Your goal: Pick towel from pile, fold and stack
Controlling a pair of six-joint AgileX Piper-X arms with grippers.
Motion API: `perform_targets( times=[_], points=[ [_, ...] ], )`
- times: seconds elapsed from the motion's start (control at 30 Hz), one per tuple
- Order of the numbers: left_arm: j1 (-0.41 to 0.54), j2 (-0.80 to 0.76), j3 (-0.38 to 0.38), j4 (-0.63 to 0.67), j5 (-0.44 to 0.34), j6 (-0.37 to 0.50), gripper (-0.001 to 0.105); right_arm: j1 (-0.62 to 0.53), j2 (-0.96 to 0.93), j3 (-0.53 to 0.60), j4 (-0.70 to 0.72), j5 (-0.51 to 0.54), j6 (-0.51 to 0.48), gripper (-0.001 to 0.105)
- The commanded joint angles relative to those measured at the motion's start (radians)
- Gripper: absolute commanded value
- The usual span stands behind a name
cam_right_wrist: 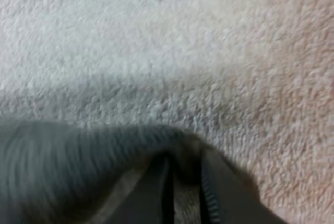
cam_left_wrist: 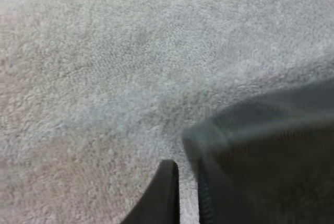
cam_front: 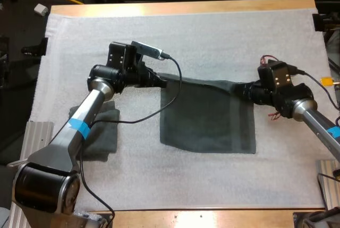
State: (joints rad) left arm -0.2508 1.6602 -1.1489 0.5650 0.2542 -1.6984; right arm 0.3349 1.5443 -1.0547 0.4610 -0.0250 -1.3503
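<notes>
At the lower left of the frame, one dark grey-green towel [cam_front: 105,132] lies folded under the left arm. The left end effector [cam_front: 161,82] sits at the far-left corner of a second dark grey-green towel [cam_front: 207,116], spread flat mid-frame on the white-matted surface [cam_front: 212,31]; whether it grips, I cannot tell. The right end effector [cam_front: 240,90] is clenched on the far-right corner. Judging by this, picking and spreading are done; folding and stacking remain. Count: two towels, two end effectors.

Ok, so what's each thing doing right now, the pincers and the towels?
Left pincer: shut on the spread towel's far left corner.
Right pincer: shut on its far right corner.
Spread towel: flat on the mat, far corners held.
Second towel: lying at the mat's left side.
</notes>
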Motion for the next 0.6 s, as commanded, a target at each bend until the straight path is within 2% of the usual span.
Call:
perform_targets(
  times=[0.0, 0.03, 0.13, 0.2, 0.23, 0.37, 0.57],
  points=[
    [0.001, 0.001, -0.004, -0.041, 0.006, -0.008, 0.004, -0.005, -0.002, -0.005, -0.025, 0.007, -0.003, 0.008],
    [0.001, 0.001, -0.003, -0.059, 0.017, -0.012, 0.015, -0.003, -0.007, -0.006, -0.045, 0.011, 0.002, 0.022],
    [0.001, -0.003, -0.009, -0.078, 0.045, -0.02, 0.044, -0.005, -0.011, -0.006, -0.098, 0.011, 0.007, 0.051],
    [-0.002, -0.004, -0.018, -0.073, 0.064, -0.023, 0.062, -0.006, -0.01, -0.007, -0.133, 0.012, 0.002, 0.061],
    [-0.003, -0.005, -0.023, -0.067, 0.075, -0.025, 0.066, -0.006, -0.014, -0.01, -0.14, 0.012, 0.0, 0.062],
    [-0.003, -0.031, -0.039, -0.015, 0.099, -0.015, 0.063, -0.007, -0.046, -0.013, -0.114, 0.005, -0.017, 0.063],
    [-0.002, -0.139, -0.047, 0.127, 0.089, 0.011, 0.06, -0.008, -0.162, -0.011, 0.043, 0.004, -0.053, 0.064]
  ],
)
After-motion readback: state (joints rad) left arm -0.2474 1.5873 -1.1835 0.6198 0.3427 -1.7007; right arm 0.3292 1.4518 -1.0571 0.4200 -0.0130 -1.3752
